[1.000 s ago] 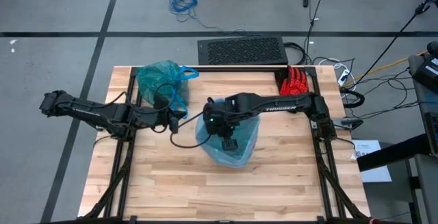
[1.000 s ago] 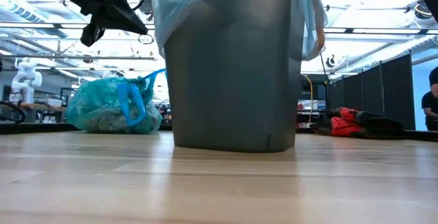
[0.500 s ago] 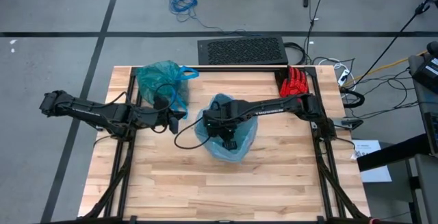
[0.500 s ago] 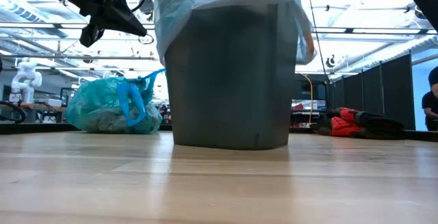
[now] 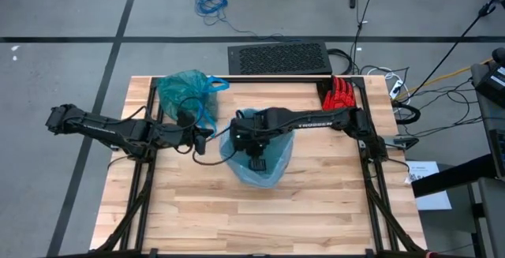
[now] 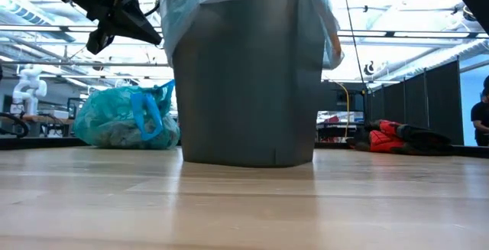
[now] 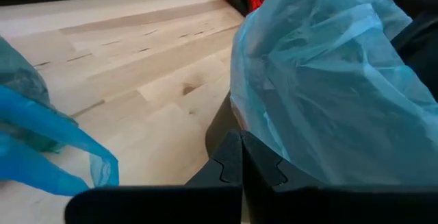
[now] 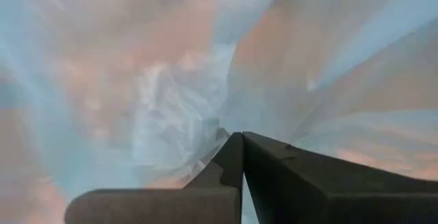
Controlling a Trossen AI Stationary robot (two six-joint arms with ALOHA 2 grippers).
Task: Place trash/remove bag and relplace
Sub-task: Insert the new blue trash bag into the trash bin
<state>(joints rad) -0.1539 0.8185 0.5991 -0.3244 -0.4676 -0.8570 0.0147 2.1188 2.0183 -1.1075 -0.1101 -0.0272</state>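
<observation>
Left arm: the left claw [image 5: 207,137] hangs above the surface [image 5: 189,211], its fingers pressed together and pinching nothing, just beside the bin's rim on its own right. Placed so, it appears ready to steady the liner edge while the other arm works. Behind and slightly to the left of this claw sits the bag [image 5: 184,92], the dark teal-green one with bright blue handle loops, resting on the surface apart from the bin [image 6: 244,82]. It bulges and looks full; in the low view pale lumps show through its plastic, probably the trash, though single scraps cannot be told apart.

Centre: the bin stands upright, lined with a paler sky-blue bag [image 5: 260,167] whose edge drapes over the rim and down the outer wall. The right claw [image 5: 257,162] reaches down inside this liner, fingers pressed together, with blue film on every side of it; likely it pushes the liner toward the bin's floor. Nothing else shows inside.

Right: a red glove [image 5: 340,95] lies at the far edge, well apart from both claws.
</observation>
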